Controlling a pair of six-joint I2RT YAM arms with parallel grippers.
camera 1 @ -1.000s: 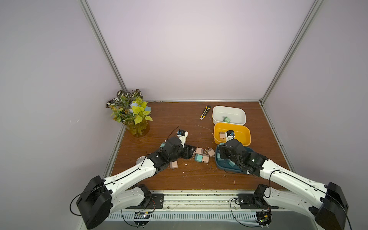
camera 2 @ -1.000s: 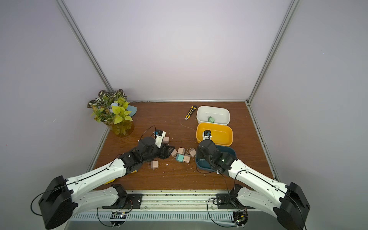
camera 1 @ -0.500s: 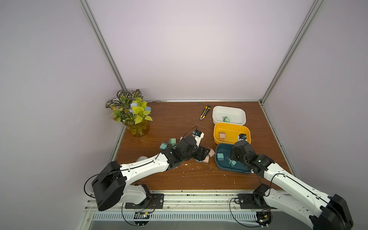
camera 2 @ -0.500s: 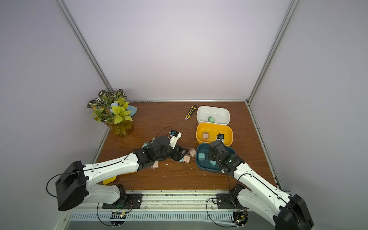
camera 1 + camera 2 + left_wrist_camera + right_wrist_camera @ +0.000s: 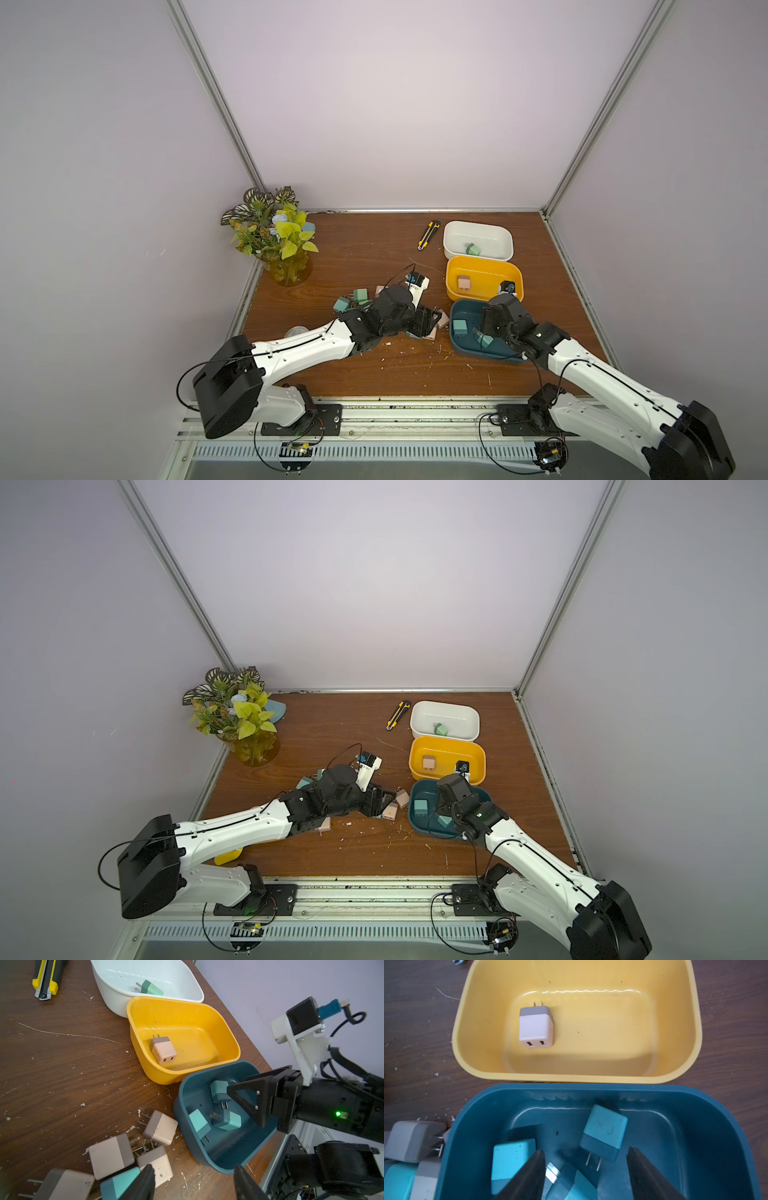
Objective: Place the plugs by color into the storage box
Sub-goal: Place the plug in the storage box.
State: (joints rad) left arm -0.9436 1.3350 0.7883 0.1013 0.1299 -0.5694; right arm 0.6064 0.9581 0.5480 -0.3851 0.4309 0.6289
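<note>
1. Pale lilac walls are enclosing a brown wooden table, which is scratched and flecked with white crumbs.
2. A plant is standing in the back left corner, and a knife is lying just beside the white bin.
3. Three bins are sitting in a touching row on the right: the white bin at the back, the yellow bin in the middle and the teal bin nearest the robot.
4. A green plug is lying in the white bin. A pink plug is lying flat in the yellow bin, its prongs pointing toward the white bin.
5. Three teal plugs are lying in the teal bin.
6. The right gripper is hanging over the teal bin with its jaws apart, gripping nothing. One teal plug is sitting tilted just ahead of its fingertips.
7. The left gripper is hovering high above the table just beside the teal bin, its jaws also apart and empty.
8. Loose plugs, four pink and one teal, are lying clustered on the table under the left gripper. In a top view, two greenish plugs are lying beyond the left arm, toward the plant.
</note>
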